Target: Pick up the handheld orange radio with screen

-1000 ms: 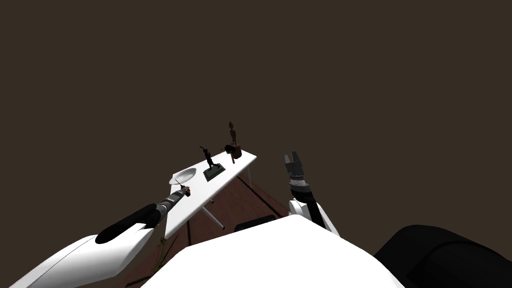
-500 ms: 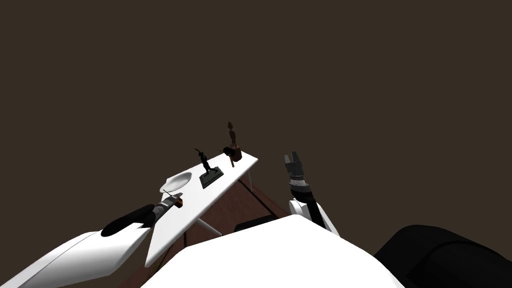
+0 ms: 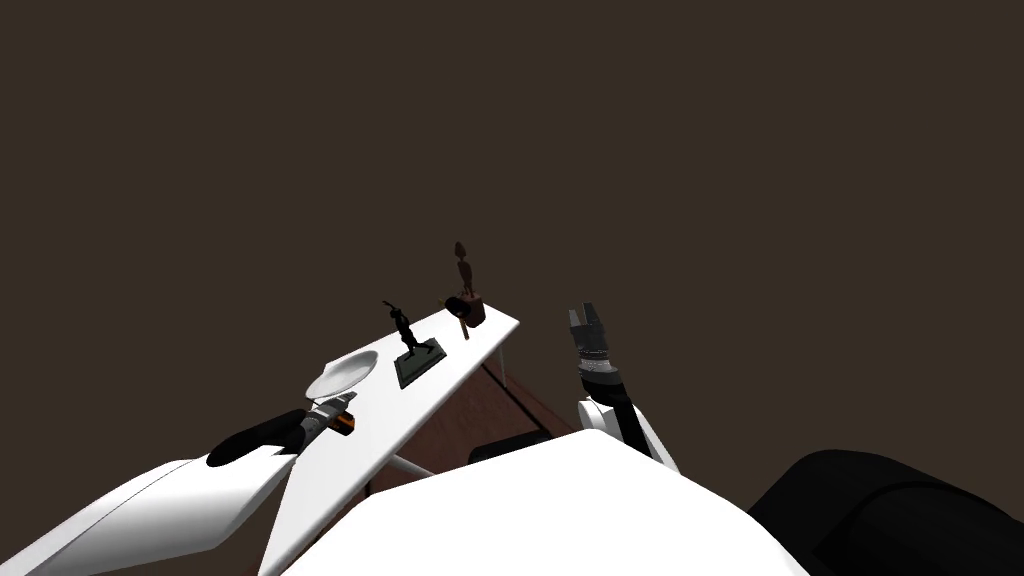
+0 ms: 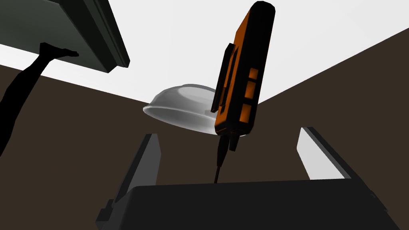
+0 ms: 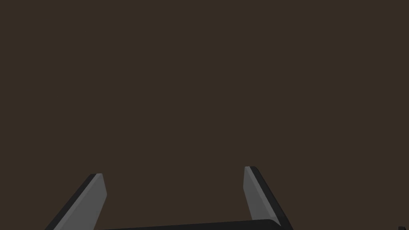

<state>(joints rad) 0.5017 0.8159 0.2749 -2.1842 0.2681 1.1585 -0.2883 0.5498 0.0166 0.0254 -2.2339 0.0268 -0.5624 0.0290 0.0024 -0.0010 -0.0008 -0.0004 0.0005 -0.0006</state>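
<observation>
worktop (image 3: 470, 345): white, long, thin legs, carries everything below
right claw (image 5: 173, 171): fingers spread, nothing between them, raised well off to the worktop's right
left claw (image 4: 227, 132): fingers spread wide, touching nothing, at the worktop's left edge
bowl (image 4: 179, 106): white, shallow, just past the radio
dark figurine (image 3: 405, 330): on a flat dark base, mid-worktop
brown figurine (image 3: 465, 285): far end
radio (image 4: 239, 80): orange and black, beyond the left claw's fingertips, ungripped, antenna towards claw body, beside bowl
</observation>
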